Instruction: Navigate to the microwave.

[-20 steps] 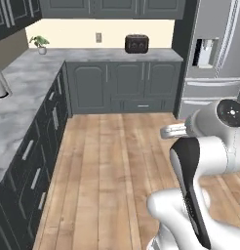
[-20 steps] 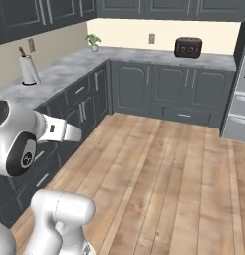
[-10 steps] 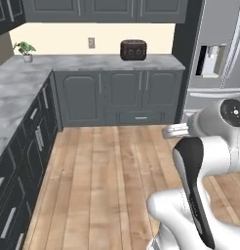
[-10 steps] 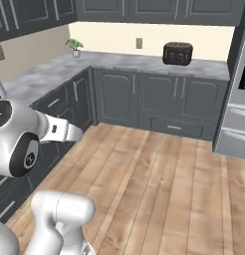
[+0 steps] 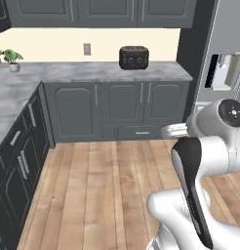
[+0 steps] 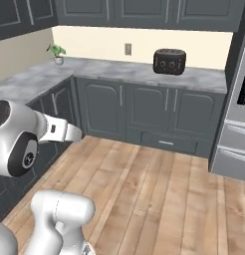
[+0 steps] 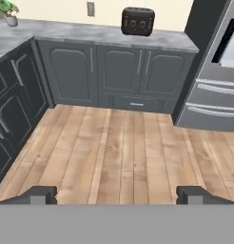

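Microwave is not yet among what faces the base, so where it stands I cannot tell. As a built-in appliance it would be heavy and fixed, reached by driving, not lifted. Hand (image 7: pixel 117 194) carries nothing, its fingers (image 7: pixel 39 194) wide apart above the wooden floor (image 7: pixel 123 152). Ahead, a black toaster (image 5: pixel 134 57) sits on the grey tabletop (image 5: pixel 117 72) over dark cabinets (image 5: pixel 122 105). Fridge (image 5: pixel 224 73) stands to the right, a small plant (image 5: pixel 11 57) far left. Floor ahead looks open for driving.
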